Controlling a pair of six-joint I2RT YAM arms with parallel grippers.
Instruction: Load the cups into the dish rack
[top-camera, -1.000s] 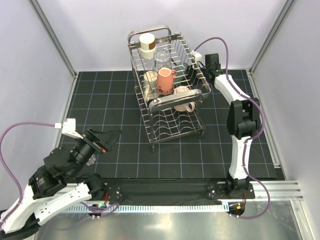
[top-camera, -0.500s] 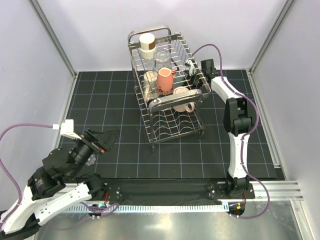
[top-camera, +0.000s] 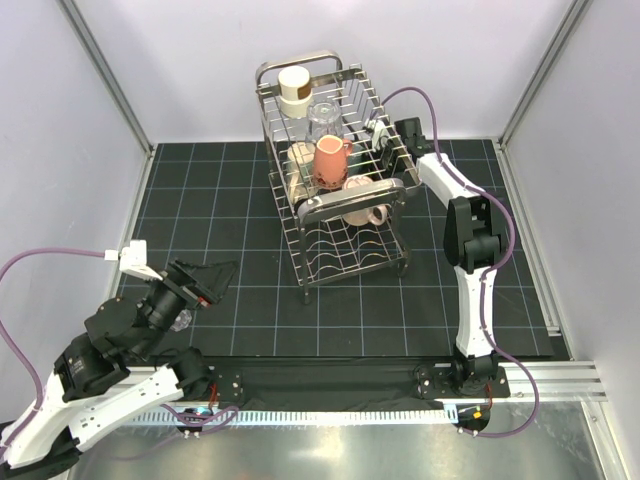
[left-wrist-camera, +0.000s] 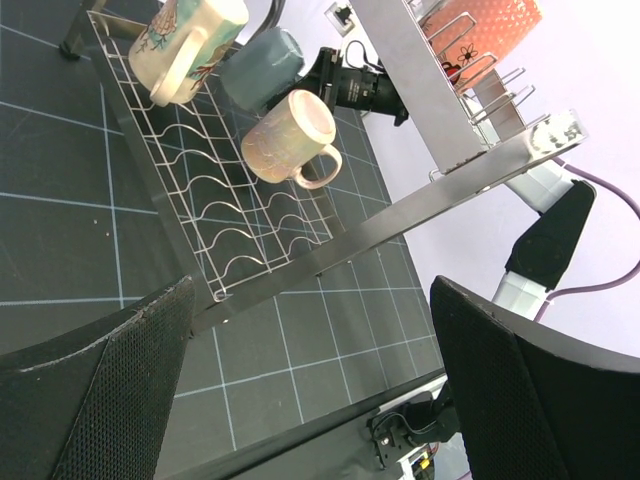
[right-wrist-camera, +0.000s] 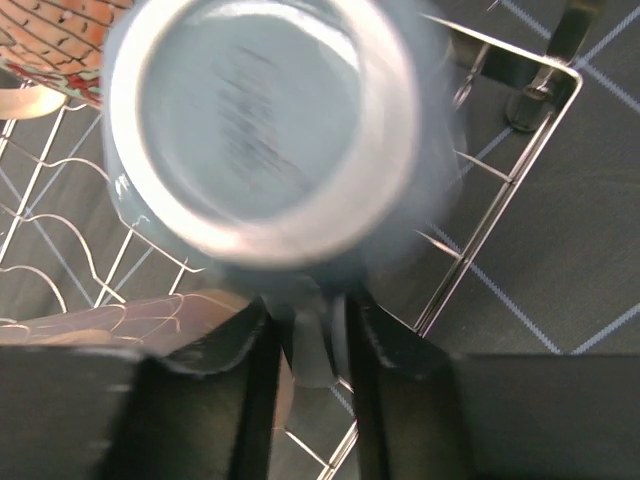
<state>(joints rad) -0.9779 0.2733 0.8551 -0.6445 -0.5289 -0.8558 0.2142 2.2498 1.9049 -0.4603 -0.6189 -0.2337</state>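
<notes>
The steel wire dish rack (top-camera: 350, 192) stands at the back centre. It holds a cream mug with a brown band (top-camera: 294, 88), a glass tumbler (top-camera: 323, 115), a salmon mug (top-camera: 331, 160) and a pale mug (top-camera: 366, 200). My right gripper (top-camera: 388, 133) is at the rack's right side. In the right wrist view it (right-wrist-camera: 312, 350) is opening around the handle of a teal-grey mug (right-wrist-camera: 260, 120), base towards the camera, over the rack's wires. The left wrist view shows that mug (left-wrist-camera: 262, 67) inside the lower tier. My left gripper (top-camera: 215, 278) is open and empty at the near left.
In the left wrist view a patterned cream mug (left-wrist-camera: 185, 45) and a pale pink mug (left-wrist-camera: 290, 135) lie on the lower tier. A purple cable (top-camera: 430, 95) loops above the right arm. Walls close in the black gridded mat (top-camera: 230, 200) on three sides.
My right gripper has moved down with the teal-grey mug at the rack's right end. The left arm has barely shifted.
</notes>
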